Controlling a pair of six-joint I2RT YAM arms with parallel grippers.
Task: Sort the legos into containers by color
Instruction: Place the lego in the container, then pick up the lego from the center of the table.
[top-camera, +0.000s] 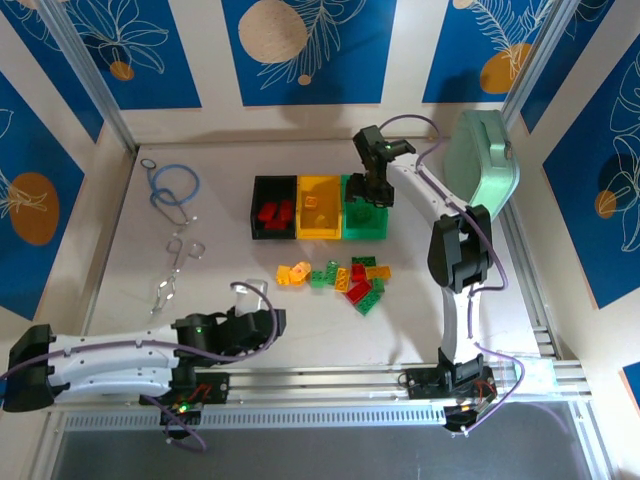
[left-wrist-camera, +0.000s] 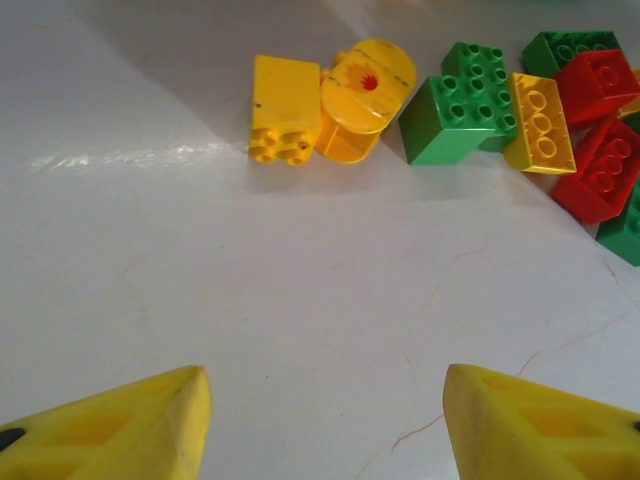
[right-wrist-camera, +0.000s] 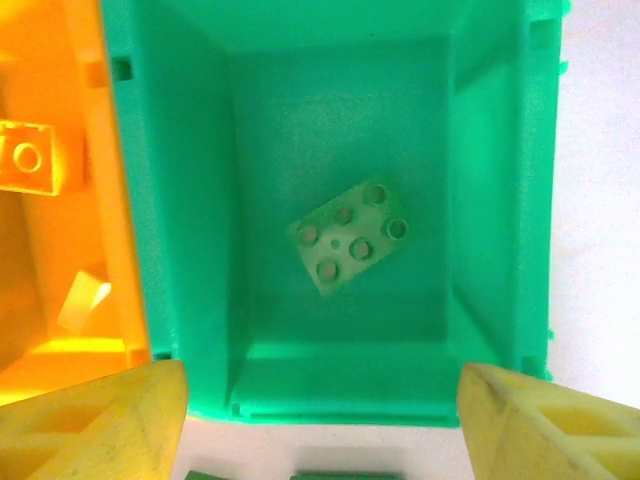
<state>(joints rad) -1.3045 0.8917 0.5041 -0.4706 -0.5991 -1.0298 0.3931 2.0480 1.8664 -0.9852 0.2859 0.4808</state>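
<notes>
- Green bin (right-wrist-camera: 490, 200): its walls enclose a floor with free room on every side of the one green brick (right-wrist-camera: 350, 235), which lies studs up and skewed to the walls.
- Right gripper (right-wrist-camera: 320, 420) hangs over the bin, fingers spread and holding nothing.
- Left gripper (left-wrist-camera: 325, 420) is also spread, over bare table (left-wrist-camera: 300, 300), with the loose legos (left-wrist-camera: 470, 110) beyond it.
- Yellow bin (right-wrist-camera: 100, 200) touches the green bin's side.

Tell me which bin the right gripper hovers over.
The green bin, rightmost in the row; the black bin and yellow bin sit left of it.
</notes>
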